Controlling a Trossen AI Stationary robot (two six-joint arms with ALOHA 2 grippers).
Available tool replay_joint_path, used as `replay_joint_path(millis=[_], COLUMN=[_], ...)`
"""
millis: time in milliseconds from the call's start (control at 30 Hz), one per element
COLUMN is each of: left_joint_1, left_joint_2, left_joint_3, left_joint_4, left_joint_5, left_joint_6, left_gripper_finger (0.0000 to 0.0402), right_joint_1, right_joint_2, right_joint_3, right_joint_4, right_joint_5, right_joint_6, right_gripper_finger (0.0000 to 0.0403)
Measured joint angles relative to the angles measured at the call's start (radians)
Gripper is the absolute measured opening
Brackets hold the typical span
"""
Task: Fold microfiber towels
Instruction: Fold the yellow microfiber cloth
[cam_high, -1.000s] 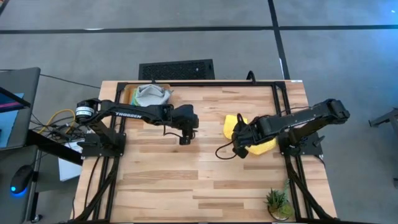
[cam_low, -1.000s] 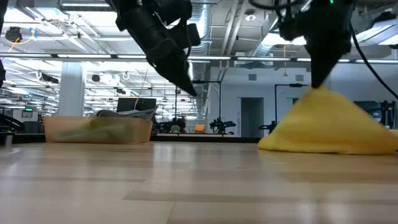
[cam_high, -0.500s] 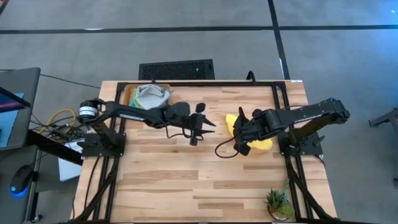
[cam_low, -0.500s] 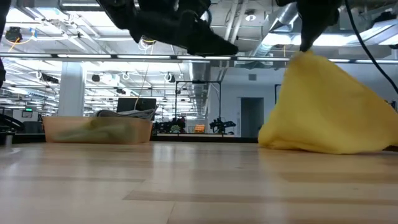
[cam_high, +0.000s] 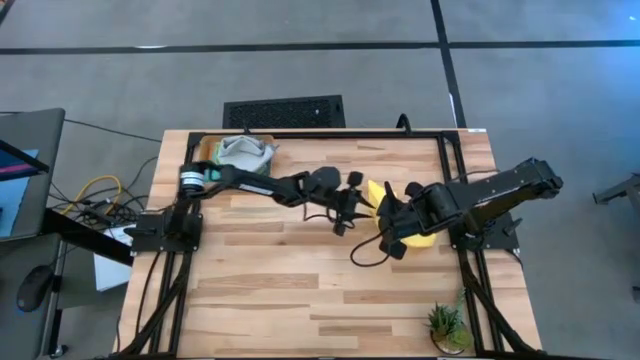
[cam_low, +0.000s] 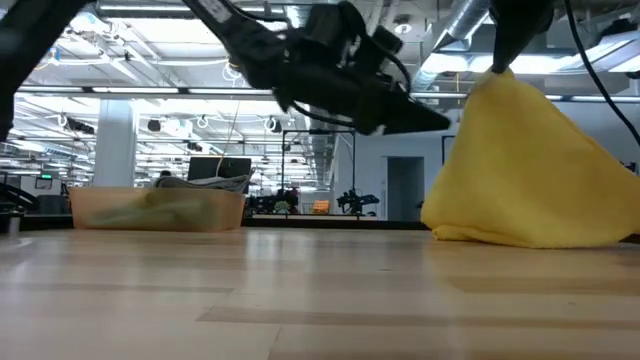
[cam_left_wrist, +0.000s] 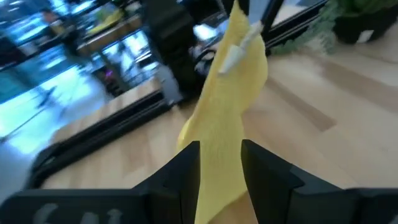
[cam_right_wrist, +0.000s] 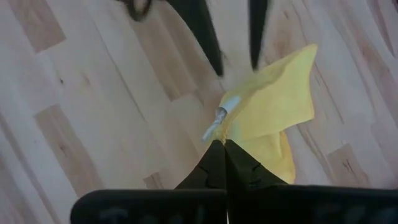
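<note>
A yellow microfiber towel (cam_low: 530, 170) stands like a tent at the table's right, its lower edge (cam_low: 520, 238) on the wood. My right gripper (cam_right_wrist: 222, 144) is shut on its peak, beside a white tag (cam_right_wrist: 219, 118). My left gripper (cam_left_wrist: 221, 149) is open and reaches almost level from the table's left. Its fingers stand either side of the towel's hanging left edge (cam_left_wrist: 219, 174). In the low view the left gripper's tips (cam_low: 440, 122) just reach the cloth. More towels, grey and green, lie in a tan tray (cam_high: 240, 152) at the back left. My left gripper has the towel's edge between its open fingers; I cannot tell whether they touch it. My right gripper pinches the towel's top (cam_right_wrist: 229, 132) next to the tag between its two fingers, which come steeply from above. The cloth hangs below them, its lower part on the table.
A small potted plant (cam_high: 445, 325) stands at the near right corner. Black frame rails (cam_high: 340, 133) run along the far edge and down both sides. Bare wood lies across the middle and the near half of the table (cam_high: 280, 290).
My left gripper has swung toward the table's right, up to the yellow towel, tipping from pointing down to almost level and rolling as it went. My right gripper has risen, drawing the towel from a low mound into a taller tent whose lower edge has stayed on the table.
</note>
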Motion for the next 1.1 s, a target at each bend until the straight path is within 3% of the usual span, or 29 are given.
replay_joint_path(millis=[100, 333, 633, 1100], left_joint_1=[0.005, 0.006, 0.01, -0.01], left_joint_2=[0.062, 0.126, 0.122, 0.14], left_joint_3=[0.113, 0.269, 0.278, 0.277], left_joint_4=[-0.048, -0.208, -0.266, -0.259], left_joint_5=[0.079, 0.081, 0.287, 0.284], left_joint_6=[0.003, 0.028, 0.111, 0.213], left_gripper_finger=[0.0109, 0.0109, 0.0109, 0.0109], right_joint_1=[0.016, 0.043, 0.05, 0.039], right_joint_2=[0.0, 0.0, 0.0, 0.0], right_joint_3=[0.0, 0.0, 0.0, 0.0], right_joint_4=[0.0, -0.001, -0.008, -0.008], right_joint_5=[0.0, -0.02, -0.027, -0.028], right_joint_6=[0.005, 0.026, 0.027, 0.028], right_gripper_finger=[0.0003, 0.0003, 0.0004, 0.0003])
